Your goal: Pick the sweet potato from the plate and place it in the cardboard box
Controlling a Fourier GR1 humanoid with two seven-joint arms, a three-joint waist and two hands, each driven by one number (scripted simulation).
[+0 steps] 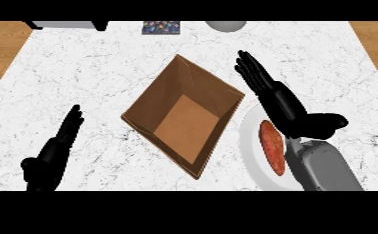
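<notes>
An orange-red sweet potato (272,146) lies on a white plate (249,143) at the lower right of the marble counter. Left of the plate stands an open brown cardboard box (184,115), set at an angle, with nothing inside. My right hand (280,100) hovers open above the plate's far side, fingers straight and pointing away, just beyond the sweet potato and beside the box's right corner. Its grey forearm (325,165) covers part of the plate. My left hand (53,150) rests open at the lower left, fingers up.
At the counter's far edge sit a grey appliance (66,25), a small dark patterned item (161,27) and a grey round object (226,25). Wooden floor shows past both far corners.
</notes>
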